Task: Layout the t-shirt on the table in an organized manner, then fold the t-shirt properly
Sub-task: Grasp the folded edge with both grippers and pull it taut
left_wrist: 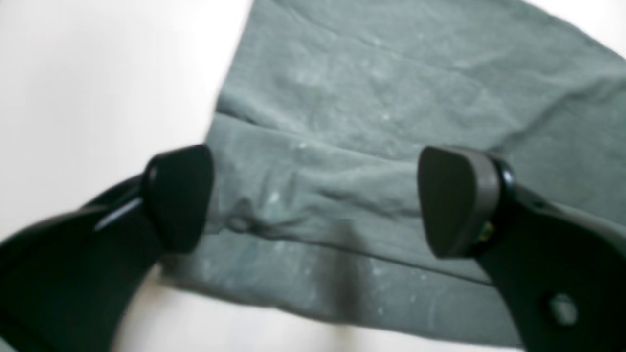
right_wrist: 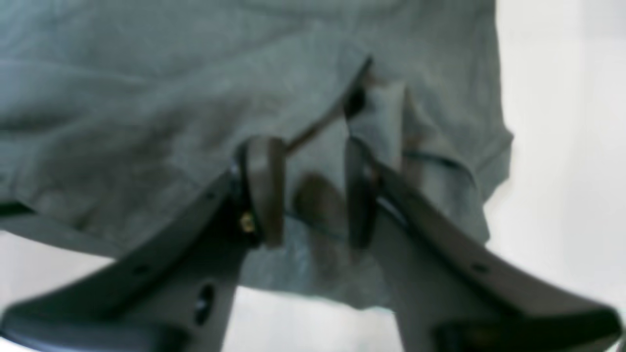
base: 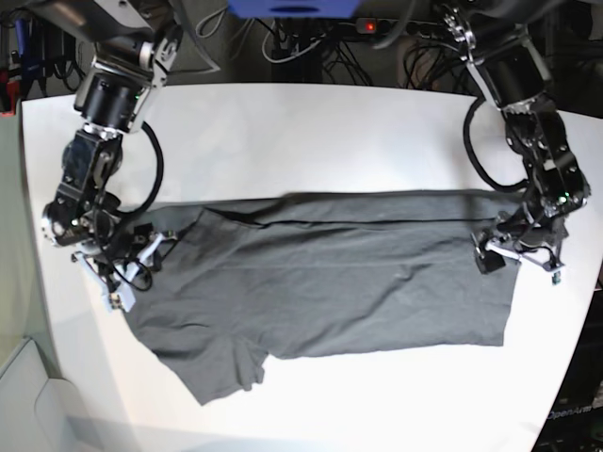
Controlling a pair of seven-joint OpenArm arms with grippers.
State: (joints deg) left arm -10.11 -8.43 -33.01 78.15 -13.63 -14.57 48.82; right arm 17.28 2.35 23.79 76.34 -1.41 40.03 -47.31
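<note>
The dark charcoal-grey short-sleeved soft fabric t-shirt (base: 330,282) is lying spread sideways across the large white smooth tabletop (base: 311,141), partly folded lengthwise. It is limp and light, likely draping and sliding easily, so layered edges and corners are offering the best hold. The left tool (left_wrist: 313,200) is hovering released over a fold; the right tool (right_wrist: 313,190) is narrowing around the sleeve edge, grip uncertain. No containers are showing.

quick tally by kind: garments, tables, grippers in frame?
Garments: 1, the t-shirt
Tables: 1, the table
Grippers: 2, left gripper and right gripper
Total: 4
</note>
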